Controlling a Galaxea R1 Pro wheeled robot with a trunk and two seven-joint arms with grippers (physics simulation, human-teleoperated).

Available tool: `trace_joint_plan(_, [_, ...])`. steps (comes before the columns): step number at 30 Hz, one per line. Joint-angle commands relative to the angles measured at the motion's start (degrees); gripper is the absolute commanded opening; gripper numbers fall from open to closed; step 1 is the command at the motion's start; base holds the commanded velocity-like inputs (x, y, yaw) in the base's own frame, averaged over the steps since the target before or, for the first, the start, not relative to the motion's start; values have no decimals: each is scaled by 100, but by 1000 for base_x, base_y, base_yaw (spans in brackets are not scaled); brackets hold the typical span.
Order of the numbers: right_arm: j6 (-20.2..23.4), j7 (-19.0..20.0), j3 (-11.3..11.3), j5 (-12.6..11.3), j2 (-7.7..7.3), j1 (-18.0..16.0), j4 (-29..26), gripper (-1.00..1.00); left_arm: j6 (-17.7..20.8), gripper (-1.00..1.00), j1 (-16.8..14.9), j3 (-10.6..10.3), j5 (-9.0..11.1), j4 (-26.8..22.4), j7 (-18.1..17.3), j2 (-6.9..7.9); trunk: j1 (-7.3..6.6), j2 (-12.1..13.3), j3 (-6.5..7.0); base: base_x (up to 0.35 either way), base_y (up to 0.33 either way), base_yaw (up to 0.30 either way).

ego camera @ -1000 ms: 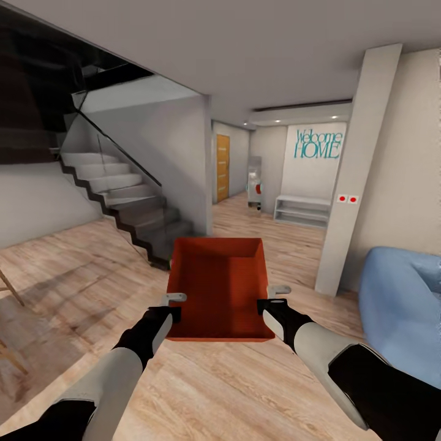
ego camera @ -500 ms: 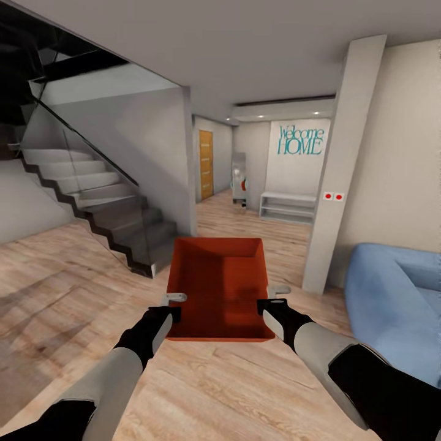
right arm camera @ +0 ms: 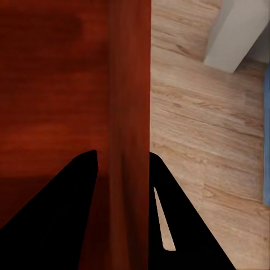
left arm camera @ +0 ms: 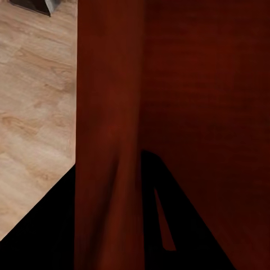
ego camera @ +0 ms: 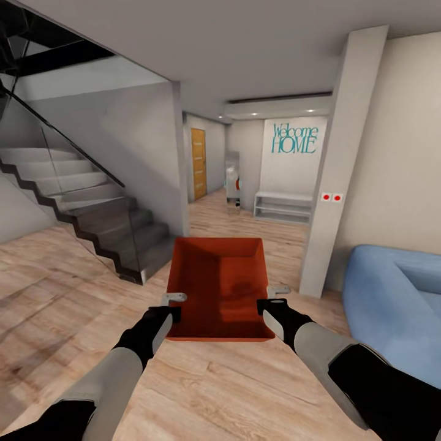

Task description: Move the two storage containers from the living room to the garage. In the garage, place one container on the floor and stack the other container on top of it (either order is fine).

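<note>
Between my two arms, out in front of my trunk, one orange-red storage container [ego camera: 220, 288] is carried above the light wood plank floor [ego camera: 73, 294]. My left pincer [ego camera: 173, 306] is clenched on its left wall and my right pincer [ego camera: 269, 299] on its right wall, both near the end closest to me.

The head view gives the room: a staircase [ego camera: 92, 214] with a glass balustrade at left, a white pillar [ego camera: 340, 159] bearing two red dots at right, and a blue sofa [ego camera: 392, 294] beyond the pillar. Down the corridor stand a wooden door [ego camera: 198, 162], a low white shelf [ego camera: 283, 207] and a wall lettered "Welcome HOME" [ego camera: 295, 139]. This is the living room side of the house.

The left wrist view shows what the head view cannot: the container's thin wall [left arm camera: 109, 140] runs edge-on between my dark fingers [left arm camera: 45, 230], one on the outer face and one on the inner, with plank floor alongside. The right wrist view shows the same arrangement on the opposite wall [right arm camera: 129, 112], fingers [right arm camera: 56, 214] on either face, plus the pillar's foot [right arm camera: 233, 34] and a sliver of blue sofa at the frame's edge.

The container's inside is bare.
</note>
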Motion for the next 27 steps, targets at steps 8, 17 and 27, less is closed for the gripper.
trace_joint_plan(8, [-255, -540, 440, 126, -4, 1, -16, -100, 10, -100, -2, 5, 179, 6, 26, -2, 5, -4, -2, 322, 0, -48])
trace_joint_plan(17, [-253, -538, 440, 126, -4, 2, -16, -100, 10, -100, -2, 5, 176, 5, 26, -10, 5, -4, -2, 322, 0, -76])
trace_joint_plan(27, [-258, -536, 441, 126, -4, 1, -16, -100, 10, -100, -2, 5, 177, 5, 26, -12, 5, -4, -2, 322, 0, -1])
